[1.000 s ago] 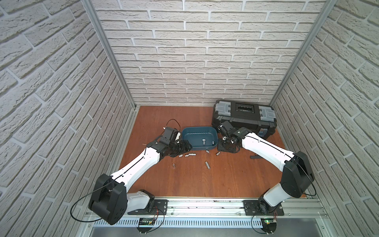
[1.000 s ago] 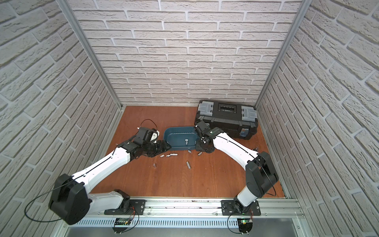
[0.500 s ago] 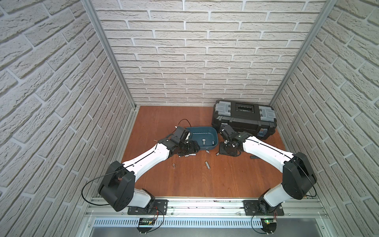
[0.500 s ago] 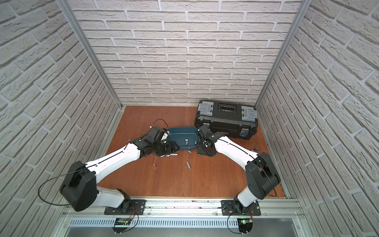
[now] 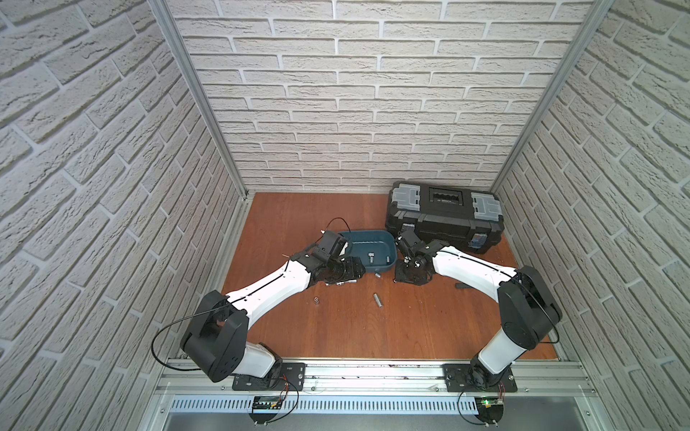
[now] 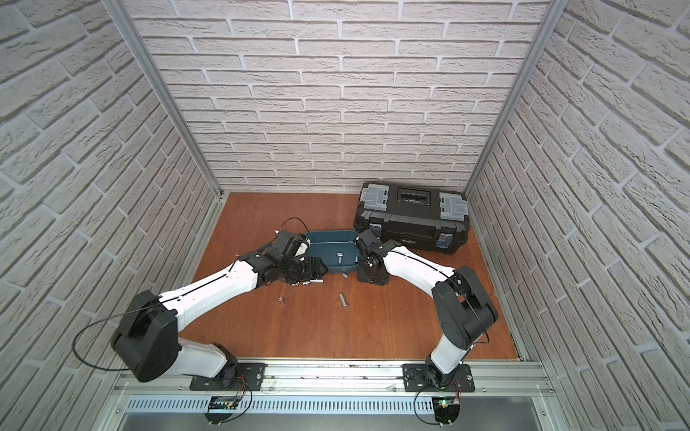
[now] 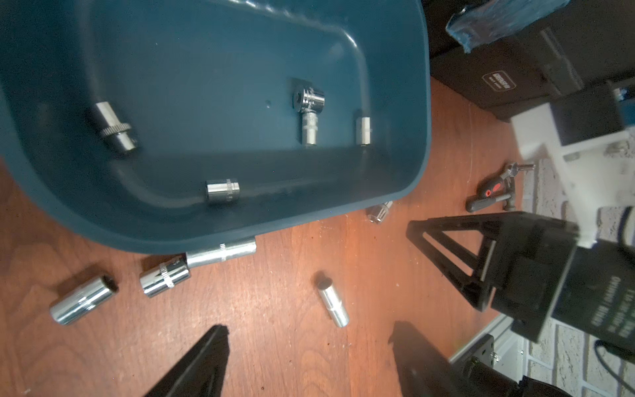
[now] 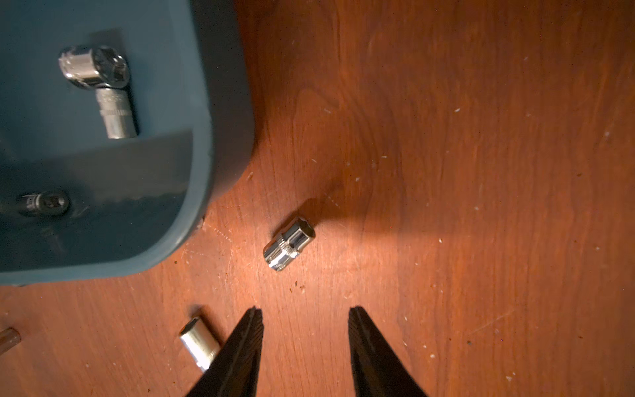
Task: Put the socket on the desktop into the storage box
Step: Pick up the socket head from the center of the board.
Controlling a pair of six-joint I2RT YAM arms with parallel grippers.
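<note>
The teal storage box (image 5: 358, 246) (image 6: 328, 244) sits mid-desktop with several chrome sockets inside (image 7: 309, 103). More sockets lie on the desktop (image 5: 336, 328) along the box's front edge (image 7: 165, 277) (image 7: 84, 305) (image 7: 221, 256). My left gripper (image 7: 309, 330) (image 5: 356, 270) hovers open and empty over them, with a slim socket (image 7: 333, 307) just ahead of its tips. My right gripper (image 8: 305, 311) (image 5: 409, 276) is open at the box's right corner. A short socket (image 8: 289, 244) lies ahead of it and another socket (image 8: 199, 342) lies beside one finger.
A black toolbox (image 5: 444, 220) stands at the back right, close behind the right arm. A small ratchet tool (image 7: 494, 192) lies on the desktop to the right. Two stray sockets (image 5: 378, 300) (image 5: 316, 299) lie nearer the front. Brick walls close in three sides.
My left arm has swung right, bringing its gripper to the box's front edge over the sockets. The right gripper has dropped slightly by the box corner and its jaws have narrowed a little.
</note>
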